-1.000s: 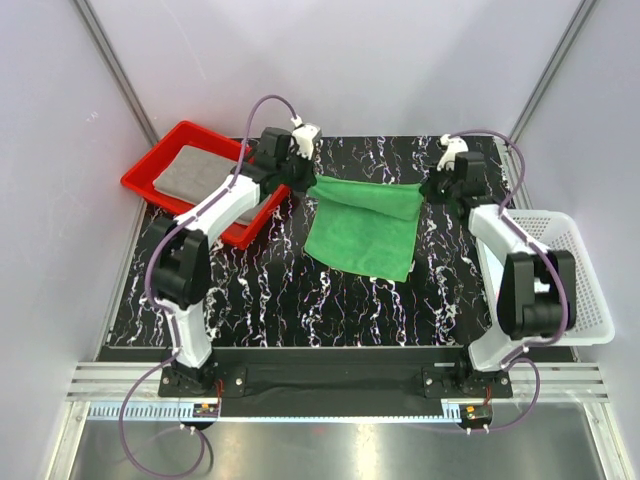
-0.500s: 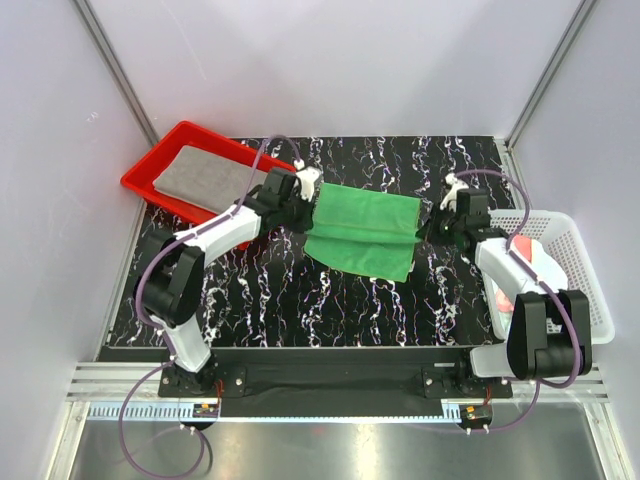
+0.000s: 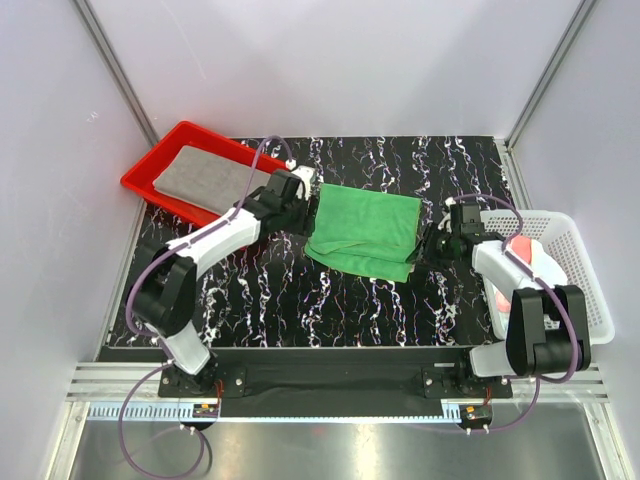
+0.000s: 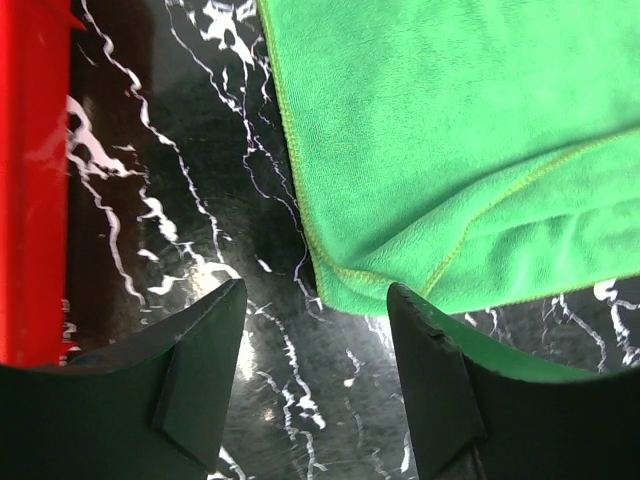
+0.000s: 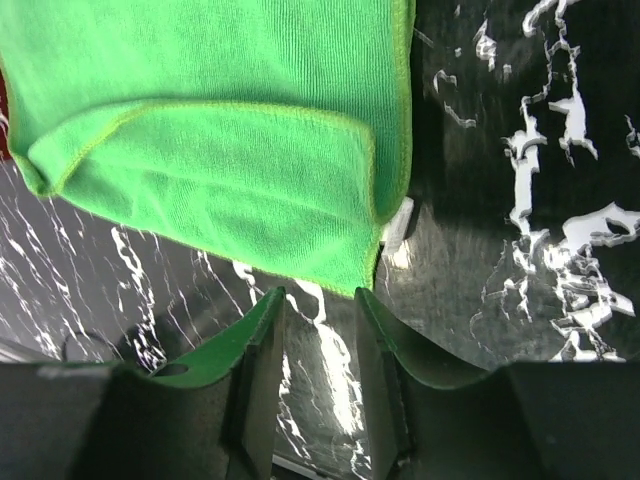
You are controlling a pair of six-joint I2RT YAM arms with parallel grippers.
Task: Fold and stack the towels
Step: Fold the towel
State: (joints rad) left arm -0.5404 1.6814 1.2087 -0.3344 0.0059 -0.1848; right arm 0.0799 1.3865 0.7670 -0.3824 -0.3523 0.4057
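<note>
The bright green towel [image 3: 365, 228] lies folded on the black marbled table, its top layer ending short of the near edge. My left gripper [image 3: 306, 216] stands open at the towel's left near corner [image 4: 345, 290], with that corner showing between its fingers [image 4: 205, 370]. My right gripper [image 3: 430, 246] is open by a narrower gap at the right near corner [image 5: 355, 270], and nothing is held. The grey towel [image 3: 205, 172] lies flat in the red tray. A salmon-pink towel [image 3: 524, 252] shows inside the white basket.
The red tray [image 3: 140, 178] sits at the back left, its wall [image 4: 30, 200] close to my left fingers. The white mesh basket [image 3: 588, 290] stands at the right edge, next to my right arm. The enclosure's walls rise on three sides.
Both grippers carried the green towel's far edge toward the near side, laying it over the rest. Both then opened and let the towel go.
</note>
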